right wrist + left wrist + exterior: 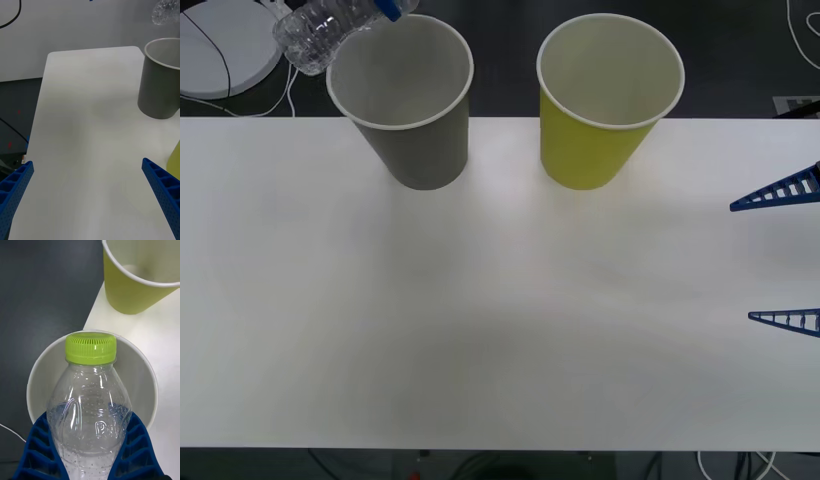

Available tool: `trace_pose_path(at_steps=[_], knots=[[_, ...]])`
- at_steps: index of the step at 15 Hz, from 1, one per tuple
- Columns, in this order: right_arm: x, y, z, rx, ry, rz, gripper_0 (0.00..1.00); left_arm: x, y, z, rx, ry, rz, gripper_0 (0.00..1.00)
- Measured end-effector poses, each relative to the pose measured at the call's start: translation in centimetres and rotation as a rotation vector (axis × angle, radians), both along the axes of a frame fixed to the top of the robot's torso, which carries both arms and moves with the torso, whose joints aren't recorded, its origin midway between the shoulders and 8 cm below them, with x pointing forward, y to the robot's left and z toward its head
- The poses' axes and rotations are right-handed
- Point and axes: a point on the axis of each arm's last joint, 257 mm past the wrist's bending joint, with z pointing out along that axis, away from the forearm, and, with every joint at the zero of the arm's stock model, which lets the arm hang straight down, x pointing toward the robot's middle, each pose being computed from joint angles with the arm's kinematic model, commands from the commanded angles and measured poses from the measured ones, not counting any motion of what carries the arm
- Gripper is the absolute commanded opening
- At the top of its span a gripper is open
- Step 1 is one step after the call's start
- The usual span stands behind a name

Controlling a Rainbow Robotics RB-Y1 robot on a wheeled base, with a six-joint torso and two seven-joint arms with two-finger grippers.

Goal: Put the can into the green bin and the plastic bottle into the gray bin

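Broadly, the white tabletop carries the gray bin beside the green bin. Over the gray bin's mouth, the left gripper jaws clench the plastic bottle, cap sideways. The right gripper hovers spread, near the tabletop's right edge.

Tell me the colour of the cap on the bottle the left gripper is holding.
Lime green. The plastic bottle's cap shows best in the left wrist view, above the gray bin.

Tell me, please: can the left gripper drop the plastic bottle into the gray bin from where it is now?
Probably yes. The left gripper holds the plastic bottle sideways directly over the open mouth of the gray bin, and nothing seems to lie between them. The green bin stands apart to the side.
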Motion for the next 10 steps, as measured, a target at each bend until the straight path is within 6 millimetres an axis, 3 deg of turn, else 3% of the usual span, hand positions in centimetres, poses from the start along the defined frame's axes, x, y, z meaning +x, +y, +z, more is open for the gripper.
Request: trace_pose_path(at_steps=[1, 2, 3, 10], knots=[[0.0, 0.0, 0.0, 0.000, 0.000, 0.000, 1.00, -0.1, -0.1, -0.1, -0.005, 0.006, -0.005, 0.13], [0.0, 0.0, 0.0, 0.000, 0.000, 0.000, 1.00, -0.1, -0.2, -0.2, -0.012, 0.010, -0.011, 0.42], [0.0, 0.0, 0.0, 0.000, 0.000, 0.000, 1.00, -0.2, -0.2, -0.3, -0.021, 0.017, -0.013, 1.00], [0.0, 0.0, 0.0, 0.000, 0.000, 0.000, 1.00, -0.4, 0.2, -1.2, -0.059, 0.056, -0.037, 1.00]])
